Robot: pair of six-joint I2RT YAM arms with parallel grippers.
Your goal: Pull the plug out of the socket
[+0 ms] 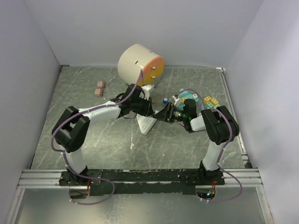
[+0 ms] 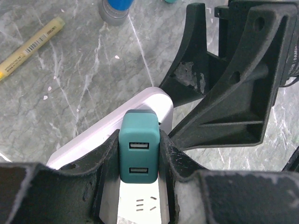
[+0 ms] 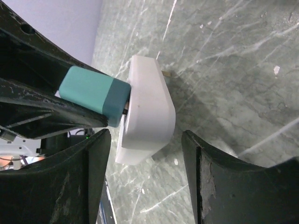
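Bright, even light with soft shadows (wrist views slightly soft), little glare.

Left arm (image 1: 96,112), right arm (image 1: 214,140): black joint housings, white link tubes, lilac cable (image 1: 137,85) looping alongside each. Left gripper (image 2: 138,136): matte black fingers (image 2: 105,163), grainy surface, grey scuffs on faces inside jaws. Right gripper (image 3: 145,135): black fingers (image 2: 240,88), triangular braced webs behind jaws, round holes through them, chipped grey patches near tips.

Grey-green marbled tabletop (image 1: 163,149) between plain pale walls (image 1: 187,28), aluminium rail (image 1: 154,173) along near edge.
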